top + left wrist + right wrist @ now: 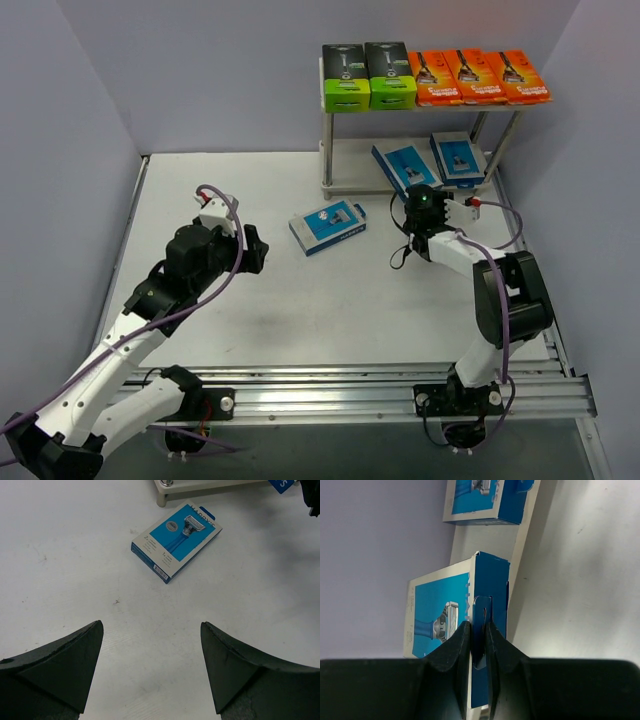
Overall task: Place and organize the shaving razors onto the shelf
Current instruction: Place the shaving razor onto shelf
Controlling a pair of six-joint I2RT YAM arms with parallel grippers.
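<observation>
The left arm [150, 300] stretches from the near left corner out over the table [300, 320]. Its left tool [151, 630] gapes wide, holding nothing, and hovers short of a loose blue pack [175, 540] lying flat on the table. The right arm [510, 290] folds at the elbow and reaches to the shelf [345, 180], wrist rolled sideways. The right tool [477, 626] is pinched tight on the end flap of a held blue pack [492, 580] at the lower board's front edge, left of a third blue pack [458, 157] lying on that board.

The table is white, with a metal rail [350, 385] along its near edge and pale lilac walls [250, 70] on three sides.

There are eight packs. Two green-and-black packs [392, 75] and three orange packs [475, 77] sit in a row on the top board, and the other three are blue.
</observation>
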